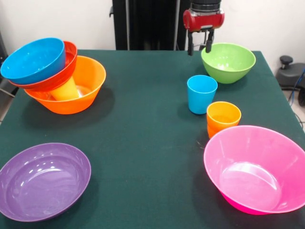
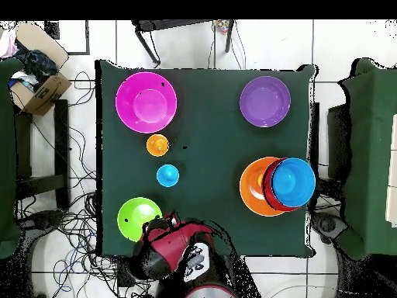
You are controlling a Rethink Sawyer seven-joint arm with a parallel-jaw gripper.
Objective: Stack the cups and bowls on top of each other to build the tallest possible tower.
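Note:
My gripper (image 1: pixel 199 47) hangs open and empty at the far side of the table, just left of the green bowl (image 1: pixel 228 62). In front of that bowl stand a blue cup (image 1: pixel 201 93) and nested orange cups (image 1: pixel 223 118). At the front right sits a pink bowl (image 1: pixel 257 168), and at the front left a purple bowl (image 1: pixel 43 180). The tower (image 1: pixel 59 78) at the far left has a big orange bowl (image 1: pixel 88 88) as its base. A yellow cup (image 1: pixel 66 90) stands inside it, and a red-orange bowl (image 1: pixel 62 76) and a blue bowl (image 1: pixel 33 59) lean tilted on top. From overhead the gripper (image 2: pixel 163 226) is beside the green bowl (image 2: pixel 138 217).
Table edges bound the dark green cloth (image 1: pixel 143 143) on all sides. A cardboard box (image 2: pixel 39 89) and cables lie on the floor off the table.

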